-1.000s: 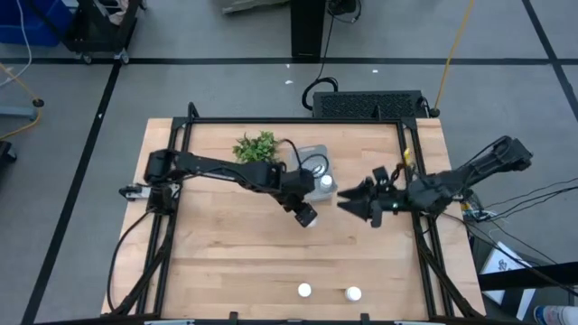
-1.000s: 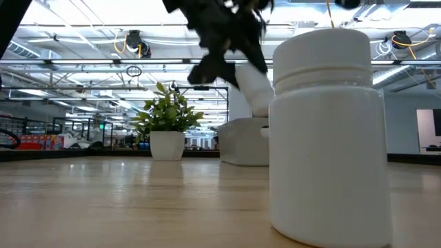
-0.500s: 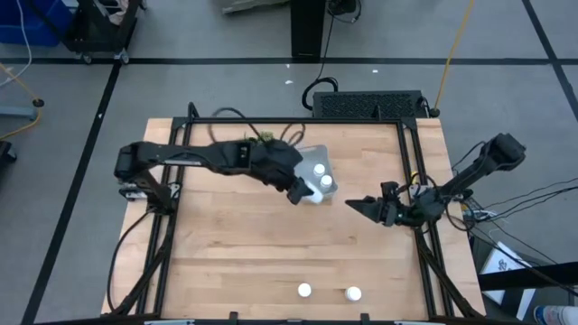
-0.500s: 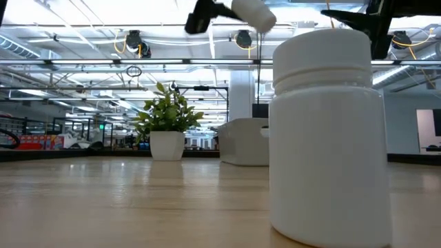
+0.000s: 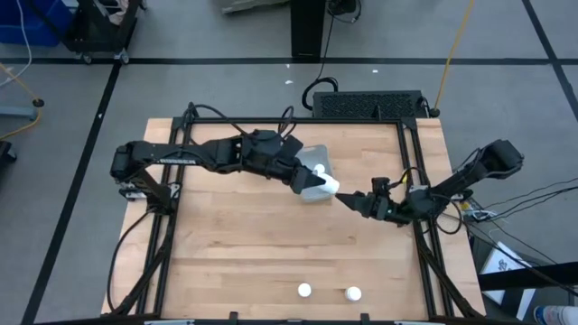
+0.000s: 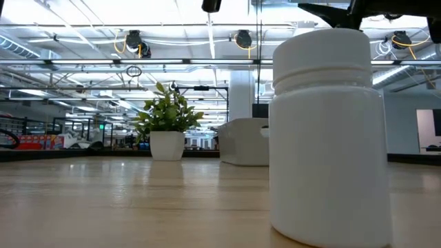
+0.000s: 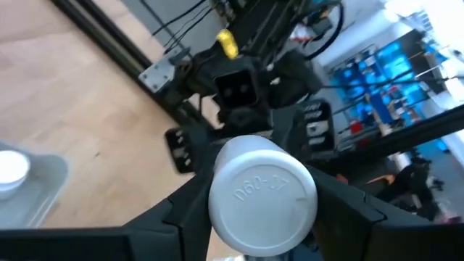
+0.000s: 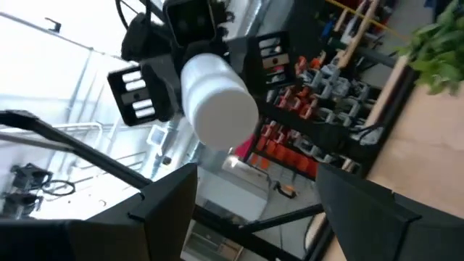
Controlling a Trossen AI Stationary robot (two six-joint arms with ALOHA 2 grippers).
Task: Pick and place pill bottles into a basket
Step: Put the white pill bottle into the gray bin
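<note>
My left gripper (image 5: 316, 184) is shut on a white pill bottle (image 5: 329, 186) high over the near right corner of the pale basket (image 5: 310, 161). Two bottles stand in the basket. My right gripper (image 5: 348, 200) is open and empty just right of the held bottle, its fingers pointing at it. Two more bottles (image 5: 304, 290) (image 5: 353, 293) stand near the table's front edge; one of them fills the low view (image 6: 327, 131). The held bottle is above the top of the low view. My left gripper pinches the bottle's round side (image 7: 217, 210) between its two fingers (image 7: 185, 210). The bottle's flat base (image 7: 262, 194) faces back toward the wrist, its cap toward my right gripper. The bottle is lifted clear and lies along the fingers, over the basket's corner.
A small green plant in a white pot (image 6: 165, 127) stands left of the basket in the low view; my left arm covers it from above. Black frame rails (image 5: 424, 253) run along the table's sides. Bare wood lies between the basket and the front bottles.
My left gripper has risen higher with the bottle and moved a little, to the basket's near right corner; the bottle is lifted clear and out of the low view. My right gripper turned and dropped slightly, staying beside the basket.
</note>
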